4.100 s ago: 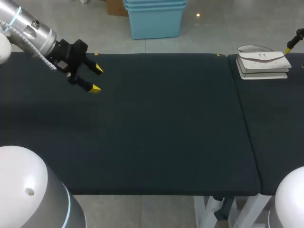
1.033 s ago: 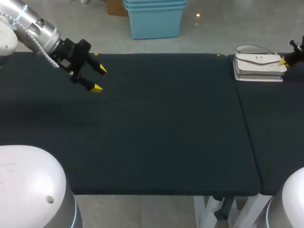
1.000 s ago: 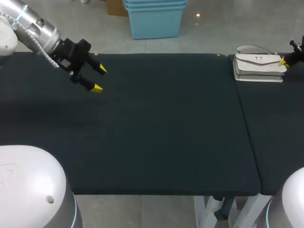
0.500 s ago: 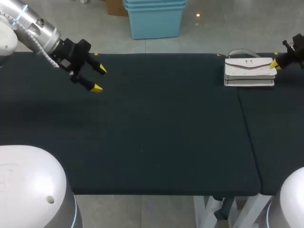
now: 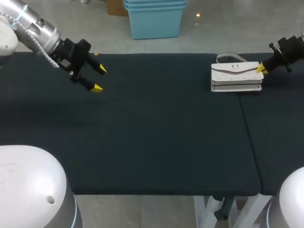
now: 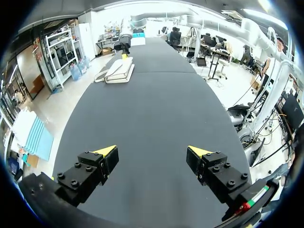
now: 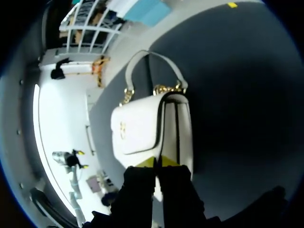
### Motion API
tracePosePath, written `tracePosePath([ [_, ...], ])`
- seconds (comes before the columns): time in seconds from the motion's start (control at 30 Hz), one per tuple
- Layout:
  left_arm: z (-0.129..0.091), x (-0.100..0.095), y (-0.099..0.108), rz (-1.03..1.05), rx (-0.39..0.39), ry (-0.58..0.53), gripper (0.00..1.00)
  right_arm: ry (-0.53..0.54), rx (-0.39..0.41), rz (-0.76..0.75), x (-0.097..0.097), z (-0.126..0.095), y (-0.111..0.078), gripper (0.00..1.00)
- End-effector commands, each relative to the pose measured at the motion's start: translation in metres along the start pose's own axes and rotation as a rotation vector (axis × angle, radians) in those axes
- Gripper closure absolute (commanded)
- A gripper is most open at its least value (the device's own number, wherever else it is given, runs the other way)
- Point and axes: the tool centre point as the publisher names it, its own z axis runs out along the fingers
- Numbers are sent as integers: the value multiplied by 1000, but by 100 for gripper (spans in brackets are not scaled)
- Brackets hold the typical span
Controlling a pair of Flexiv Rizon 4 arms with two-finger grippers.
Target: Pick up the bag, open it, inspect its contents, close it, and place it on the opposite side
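2 arms: left fingers [image 5: 99,79] spread above table [image 5: 156,133]; right fingers [image 7: 156,164] pinch white bag [image 5: 236,76] end.

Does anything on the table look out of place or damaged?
Nothing damaged or spilled. The white bag lies flat on its side across the table's seam, flap closed, with the right pincer at its end.

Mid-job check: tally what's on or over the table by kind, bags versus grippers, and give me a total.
Bags: 1, the white bag, lying flat near the table's far edge.
Grippers: 2, the left gripper over the table far from the bag, and the right gripper at the bag's end.
Total: 3.
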Motion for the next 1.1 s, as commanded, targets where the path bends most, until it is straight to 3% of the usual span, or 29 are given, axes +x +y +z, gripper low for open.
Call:
tracePosePath([
  [0.03,1,0,1,1,3,-2,0,-19,-90,-12,15,13,-21,100],
  [0.23,1,0,1,1,3,-2,0,6,-97,-15,27,29,-39,100],
  [0.3,1,0,1,1,3,-2,0,8,-52,-22,31,36,-44,100],
  [0.77,1,0,1,1,3,-2,0,8,-52,-22,31,36,-44,100],
  [0.9,1,0,1,1,3,-2,0,12,-132,-12,48,53,-68,100],
  [1.1,1,0,1,1,3,-2,0,83,-156,-37,75,83,-101,100],
])
